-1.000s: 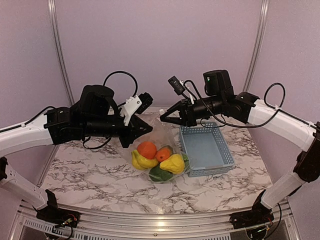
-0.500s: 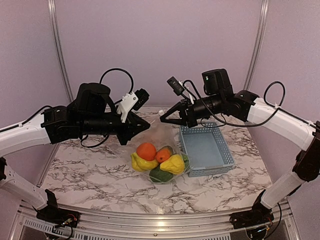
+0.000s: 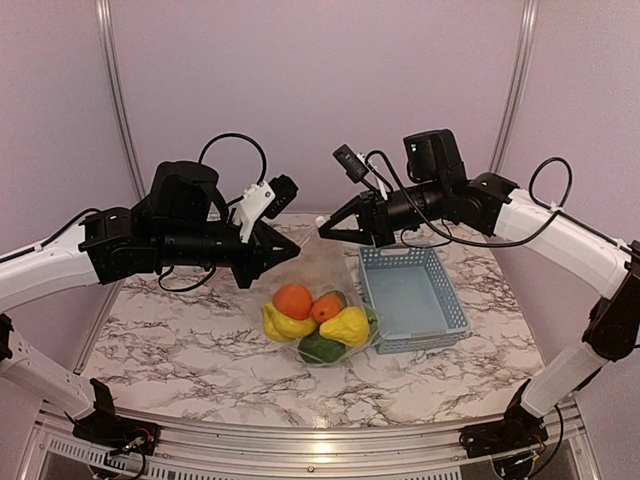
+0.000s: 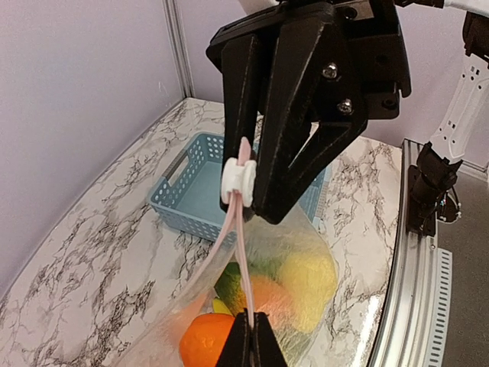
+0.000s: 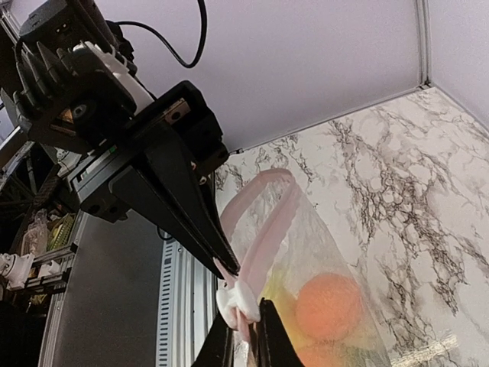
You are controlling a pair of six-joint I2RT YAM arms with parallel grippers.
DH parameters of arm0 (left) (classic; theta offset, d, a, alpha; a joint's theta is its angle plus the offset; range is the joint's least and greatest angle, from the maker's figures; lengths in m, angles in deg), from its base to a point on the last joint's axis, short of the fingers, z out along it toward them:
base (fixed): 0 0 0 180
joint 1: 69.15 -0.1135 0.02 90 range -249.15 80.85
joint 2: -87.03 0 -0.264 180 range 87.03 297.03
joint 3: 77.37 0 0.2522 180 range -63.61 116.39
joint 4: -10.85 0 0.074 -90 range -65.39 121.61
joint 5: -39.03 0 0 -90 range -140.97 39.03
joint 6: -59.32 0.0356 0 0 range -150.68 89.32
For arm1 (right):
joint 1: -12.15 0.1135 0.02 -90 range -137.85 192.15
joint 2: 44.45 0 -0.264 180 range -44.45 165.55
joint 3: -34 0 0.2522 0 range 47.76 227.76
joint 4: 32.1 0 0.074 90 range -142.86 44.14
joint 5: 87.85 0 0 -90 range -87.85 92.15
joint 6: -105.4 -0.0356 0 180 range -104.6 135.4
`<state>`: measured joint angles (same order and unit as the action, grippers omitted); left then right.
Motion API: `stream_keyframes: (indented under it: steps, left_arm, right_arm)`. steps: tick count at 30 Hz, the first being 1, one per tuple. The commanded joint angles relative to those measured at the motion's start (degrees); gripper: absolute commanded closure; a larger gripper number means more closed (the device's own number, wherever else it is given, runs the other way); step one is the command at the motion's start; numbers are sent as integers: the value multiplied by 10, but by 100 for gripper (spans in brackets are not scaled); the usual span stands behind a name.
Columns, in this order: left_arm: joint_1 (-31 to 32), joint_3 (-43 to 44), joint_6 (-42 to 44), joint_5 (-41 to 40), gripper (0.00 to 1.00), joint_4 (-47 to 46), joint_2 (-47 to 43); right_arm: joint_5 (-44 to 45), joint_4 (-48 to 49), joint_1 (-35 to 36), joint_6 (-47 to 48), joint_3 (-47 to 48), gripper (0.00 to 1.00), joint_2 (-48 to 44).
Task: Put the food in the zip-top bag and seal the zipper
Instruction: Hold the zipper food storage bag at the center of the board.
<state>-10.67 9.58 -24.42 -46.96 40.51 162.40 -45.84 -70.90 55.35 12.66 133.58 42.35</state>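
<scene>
Clearly left claw (image 4: 248,342) and right claw (image 5: 247,330) pinch the zipper (image 4: 231,229); food (image 3: 318,322) blurs behind crinkled bag (image 4: 176,321).

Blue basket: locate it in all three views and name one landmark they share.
Top external: blue basket right of centre, beside the zip-top bag.
Left wrist: basket left of centre, beyond the bag.
Right wrist: not in view.
Shared landmark: the zip-top bag, seen in all three.
</scene>
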Motion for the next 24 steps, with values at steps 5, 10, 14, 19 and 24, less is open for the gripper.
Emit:
stream_keyframes:
  steps: [5, 10, 14, 19, 24]
  left_arm:
    - [-6, 14, 2, 1, 100, 15, -15]
    - [-7, 11, 1, -11, 100, 20, -26]
    - [-8, 6, -2, -16, 100, 24, -32]
    - [-9, 5, -1, -29, 100, 27, -39]
    - [-9, 44, 9, -11, 78, 48, -34]
  right_arm:
    - [-4, -27, 15, 24, 25, 80, 15]
    - [-1, -31, 22, 27, 27, 79, 24]
    - [2, -26, 22, 27, 32, 96, 29]
    - [11, -32, 22, 27, 52, 100, 30]
    - [15, -43, 33, 37, 77, 100, 45]
